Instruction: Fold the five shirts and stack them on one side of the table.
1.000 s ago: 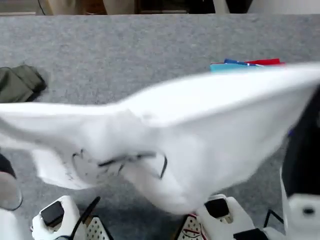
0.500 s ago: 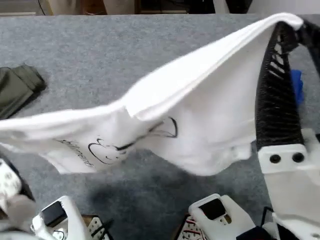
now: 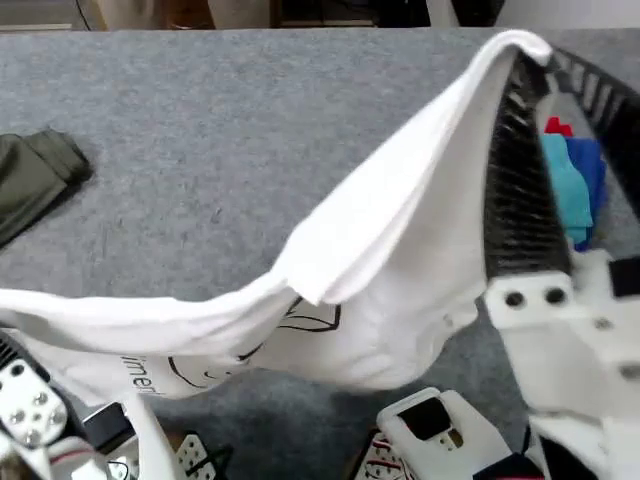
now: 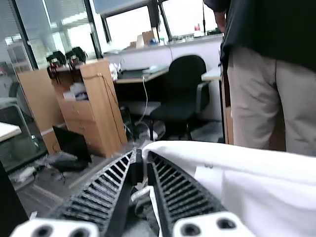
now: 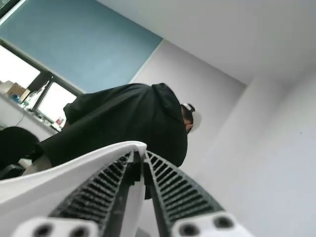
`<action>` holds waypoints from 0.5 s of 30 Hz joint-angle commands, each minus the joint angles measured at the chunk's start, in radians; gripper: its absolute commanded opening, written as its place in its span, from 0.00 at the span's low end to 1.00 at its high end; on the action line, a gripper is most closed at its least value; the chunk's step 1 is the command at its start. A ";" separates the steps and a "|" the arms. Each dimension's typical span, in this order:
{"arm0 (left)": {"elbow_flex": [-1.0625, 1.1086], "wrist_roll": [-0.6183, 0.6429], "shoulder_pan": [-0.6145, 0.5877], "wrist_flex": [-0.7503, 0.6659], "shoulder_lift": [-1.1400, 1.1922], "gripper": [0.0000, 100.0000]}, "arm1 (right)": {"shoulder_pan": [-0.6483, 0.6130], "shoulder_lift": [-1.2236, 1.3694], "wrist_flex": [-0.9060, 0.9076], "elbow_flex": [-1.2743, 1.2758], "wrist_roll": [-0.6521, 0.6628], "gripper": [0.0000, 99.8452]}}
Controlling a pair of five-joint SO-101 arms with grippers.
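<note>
we hold the white shirt (image 3: 400, 250) up over the grey table (image 3: 200, 100), stretched from near left to far right. our right gripper (image 5: 140, 150) is clamped on its far right corner and our left gripper (image 4: 143, 154) is pinched on its near left end. a green shirt (image 3: 35, 170) lies at the left edge, and a folded stack (image 3: 565, 195) lies at the right.

Grey table (image 3: 200, 130), olive shirt (image 3: 35, 172) at left, coloured shirts (image 3: 563, 195) at right
</note>
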 commanded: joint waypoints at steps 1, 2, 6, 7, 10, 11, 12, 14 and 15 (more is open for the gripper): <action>0.106 -0.002 0.006 -0.040 0.012 0.02 | -0.012 0.041 -0.003 0.076 0.029 0.00; 0.163 0.009 0.006 -0.080 0.012 0.02 | -0.012 0.056 -0.003 0.113 0.043 0.00; 0.503 0.110 0.008 -0.381 0.013 0.02 | -0.010 0.139 -0.015 0.242 0.043 0.00; 0.606 0.129 0.011 -0.488 0.015 0.02 | -0.010 0.168 -0.043 0.275 0.043 0.00; 0.919 0.152 0.087 -0.862 0.030 0.02 | -0.001 0.259 -0.190 0.367 0.043 0.00; 0.999 0.153 0.114 -0.990 0.041 0.02 | 0.016 0.292 -0.244 0.398 0.043 0.00; 1.066 0.155 0.138 -1.119 0.054 0.02 | 0.030 0.328 -0.298 0.421 0.043 0.00; 1.166 0.155 0.203 -1.352 0.099 0.02 | 0.044 0.407 -0.404 0.455 0.041 0.00; 1.200 0.153 0.229 -1.448 0.131 0.02 | 0.059 0.450 -0.446 0.461 0.041 0.00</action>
